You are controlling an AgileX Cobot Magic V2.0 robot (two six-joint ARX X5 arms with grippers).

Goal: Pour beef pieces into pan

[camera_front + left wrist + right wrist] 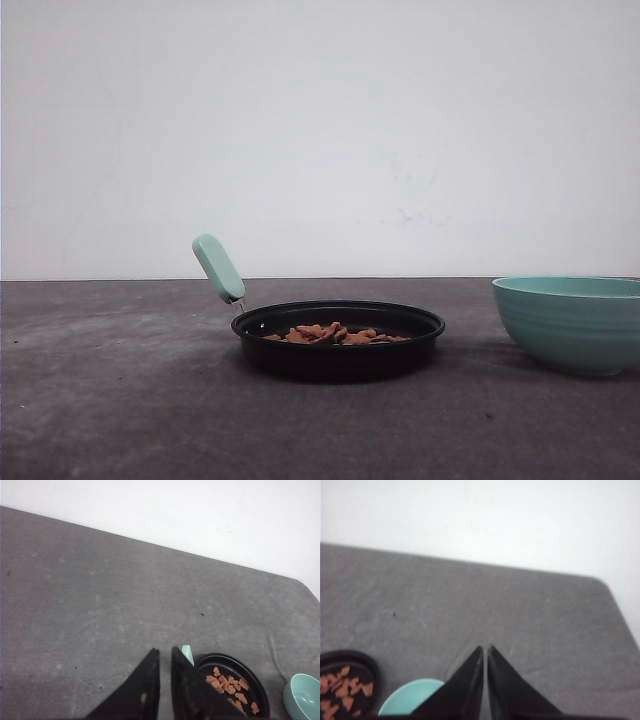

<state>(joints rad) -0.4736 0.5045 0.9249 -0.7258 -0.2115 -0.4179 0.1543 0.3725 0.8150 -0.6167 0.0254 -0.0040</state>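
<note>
The black pan point(338, 341) sits at the table's middle, its mint-green handle point(218, 268) angled up to the left. Reddish-brown beef pieces point(338, 334) lie scattered inside it, also seen as beef pieces point(229, 686) in the left wrist view and beef pieces point(342, 687) in the right wrist view. My left gripper point(165, 651) hovers high above the table, left of the pan point(231, 680), its fingers nearly together with nothing between them. My right gripper point(485, 648) is also raised, shut and empty, above the teal bowl point(412, 696).
The teal ribbed bowl point(570, 322) stands upright to the right of the pan, near the table's right side. The grey table point(110, 380) stretches bare to the left and front. A white wall stands behind the table's far edge.
</note>
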